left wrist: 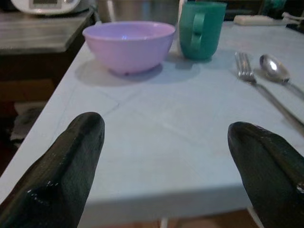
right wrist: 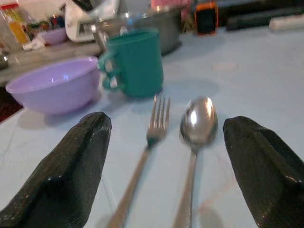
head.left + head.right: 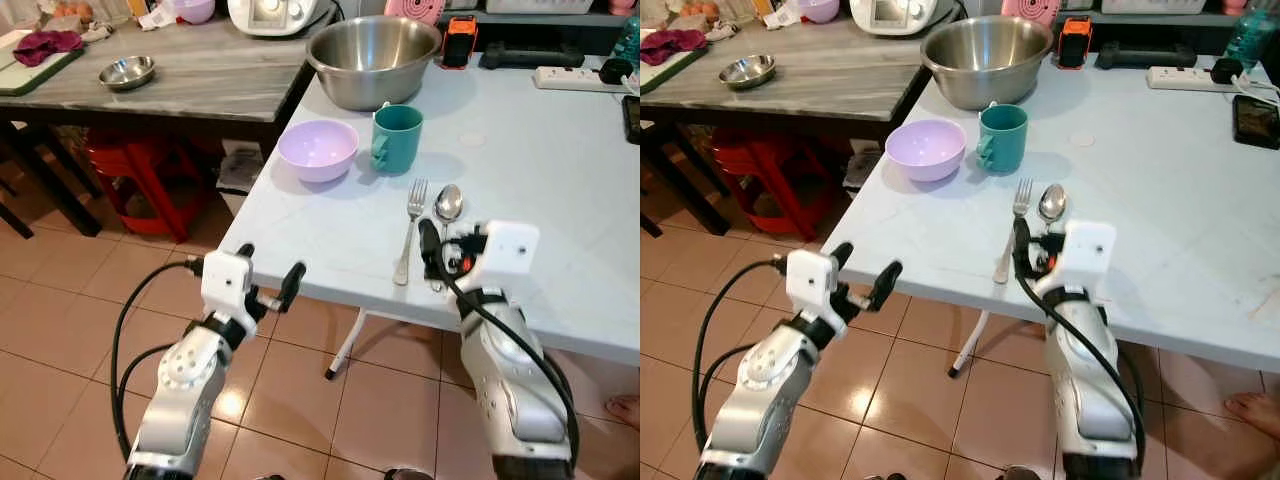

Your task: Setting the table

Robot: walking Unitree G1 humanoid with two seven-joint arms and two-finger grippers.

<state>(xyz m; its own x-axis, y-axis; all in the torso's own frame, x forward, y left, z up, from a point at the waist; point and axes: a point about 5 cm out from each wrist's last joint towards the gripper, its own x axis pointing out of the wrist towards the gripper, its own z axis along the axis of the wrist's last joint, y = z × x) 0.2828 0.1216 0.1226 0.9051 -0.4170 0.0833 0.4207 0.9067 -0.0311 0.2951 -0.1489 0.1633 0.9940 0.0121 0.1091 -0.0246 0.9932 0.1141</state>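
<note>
On the light blue table a lilac bowl and a teal mug stand side by side. Nearer the front edge lie a fork and a spoon, parallel to each other. My right gripper is open and low over their handles; in the right wrist view the fork and spoon lie between its fingers. My left gripper is open at the table's front left corner, facing the bowl and holding nothing.
A big steel mixing bowl stands behind the mug. A power strip, an orange device and a phone lie at the back right. To the left are a grey wooden table, a small steel bowl and a red stool. A person's foot is bottom right.
</note>
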